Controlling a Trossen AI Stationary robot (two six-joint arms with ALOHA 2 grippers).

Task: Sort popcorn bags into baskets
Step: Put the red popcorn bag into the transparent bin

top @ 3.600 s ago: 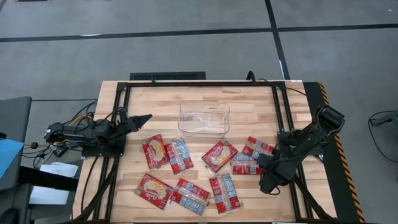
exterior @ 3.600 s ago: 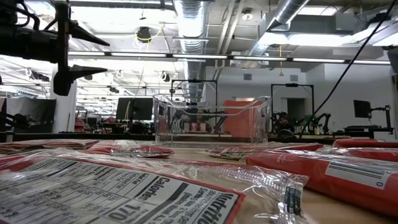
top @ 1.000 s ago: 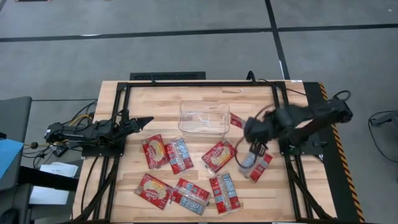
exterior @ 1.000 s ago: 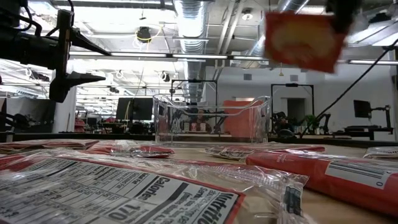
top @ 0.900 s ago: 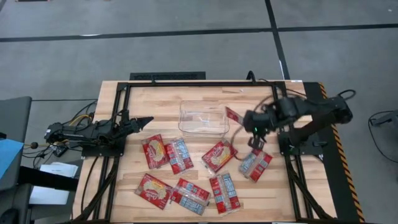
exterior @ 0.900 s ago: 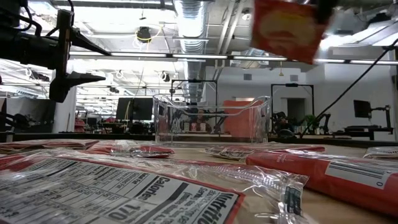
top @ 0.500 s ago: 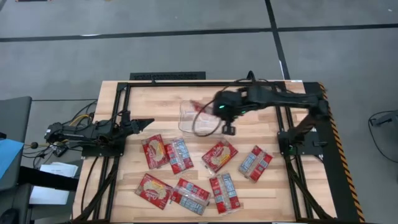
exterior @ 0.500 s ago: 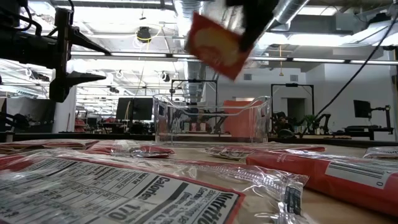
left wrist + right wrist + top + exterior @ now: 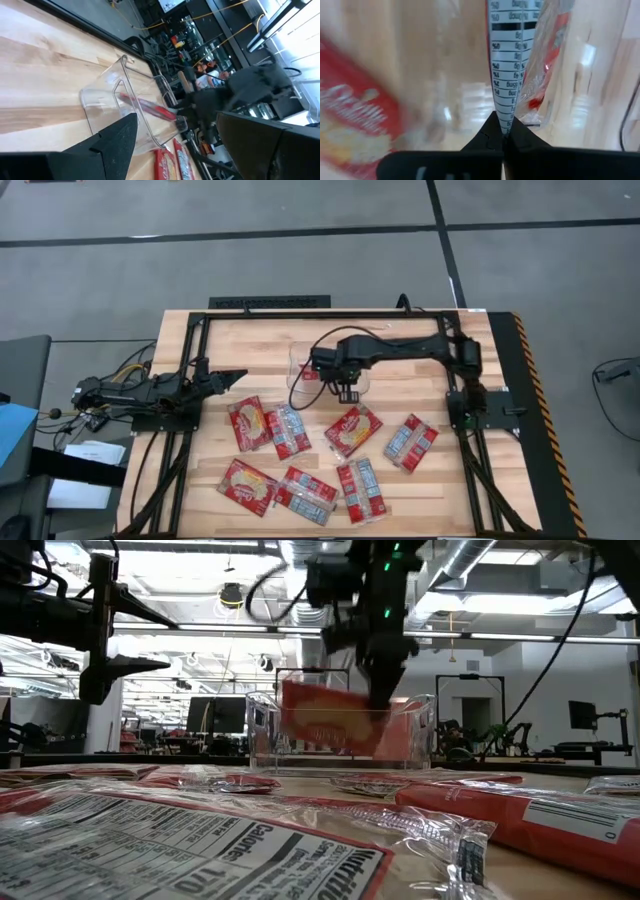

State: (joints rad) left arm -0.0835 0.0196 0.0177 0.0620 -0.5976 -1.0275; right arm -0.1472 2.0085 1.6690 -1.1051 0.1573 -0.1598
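The held bag [image 9: 325, 720] hung inside the clear bin [image 9: 420, 730], its red face visible through the bin's near wall in the low view. The right gripper [image 9: 503, 131] was pinched tight on the bag's edge, directly above the bin. The right wrist view showed the fingers closed together on the packet's nutrition panel, a detail no other view gave. The high view placed the gripper [image 9: 345, 385] over the bin [image 9: 298, 355], with only a sliver of red [image 9: 308, 373] showing at the bin's left part. The left wrist view showed the bag [image 9: 150, 107] tilted within the bin [image 9: 102, 100], its lower end toward the floor of the bin; whether it touched the floor could not be told.

Seven other bags lay flat on the table [image 9: 400, 350] in front of the bin: two [image 9: 247, 423] [image 9: 288, 430] to the left, two [image 9: 352, 429] [image 9: 410, 442] to the right, and three [image 9: 247, 485] [image 9: 307, 493] [image 9: 362, 491] along the near edge.

The left gripper [image 9: 225, 376] waited at the table's left side, well apart from the bin, fingers parted and empty.
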